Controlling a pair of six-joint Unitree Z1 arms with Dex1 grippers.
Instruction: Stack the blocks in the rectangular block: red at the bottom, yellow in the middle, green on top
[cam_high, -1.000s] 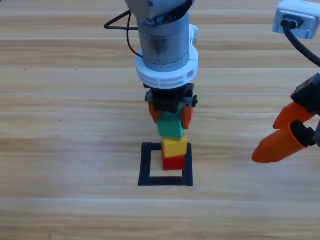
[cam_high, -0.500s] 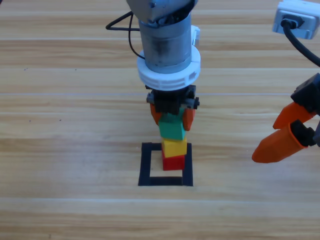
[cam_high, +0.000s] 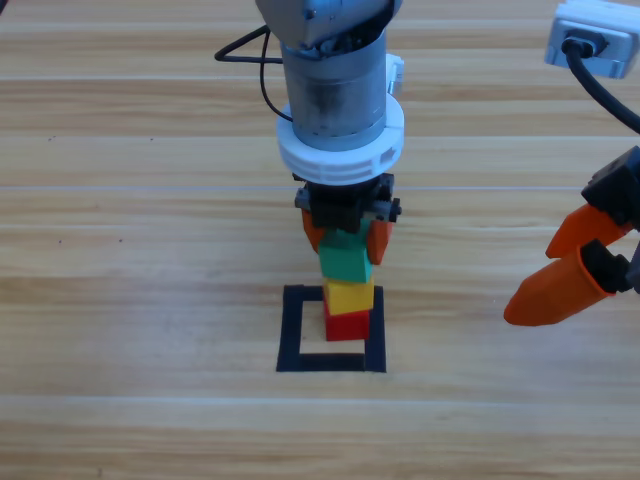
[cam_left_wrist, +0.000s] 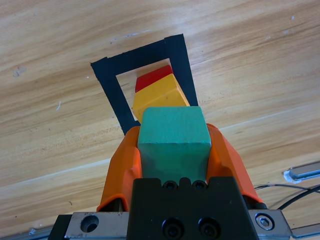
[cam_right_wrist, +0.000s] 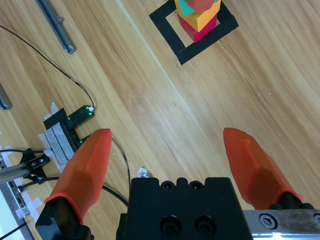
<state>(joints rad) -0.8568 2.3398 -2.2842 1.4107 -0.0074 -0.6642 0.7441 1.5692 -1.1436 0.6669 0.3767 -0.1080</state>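
I am holding green (cam_high: 345, 261) in the left claw (cam_high: 345, 240), its orange jaws clamped on the cube's two sides, right over the two cubes sitting in the tape rectangle (cam_high: 291, 330). Yellow (cam_high: 349, 296) is sitting on red (cam_high: 347, 325), and the pair is standing toward the rectangle's right side, close to the right strip of tape. In the high view green looks to be touching or just above yellow; I cannot tell which. The left wrist view is showing green (cam_left_wrist: 173, 135) sitting a little off from yellow (cam_left_wrist: 157, 96) and red (cam_left_wrist: 152, 79) below it, though the slant of that camera may account for it.

I am judging this as the last step: setting green down. The next move is calling for a small square-up over yellow, then a gentle parting of the jaws and a straight lift, since any sideways drag could tip the column.

The right claw (cam_high: 560, 270) is waiting with jaws wide apart at the right edge of the worktop (cam_high: 150, 250), well apart from the stack. The room around the rectangle is open, so I am seeing nothing to block a vertical retreat
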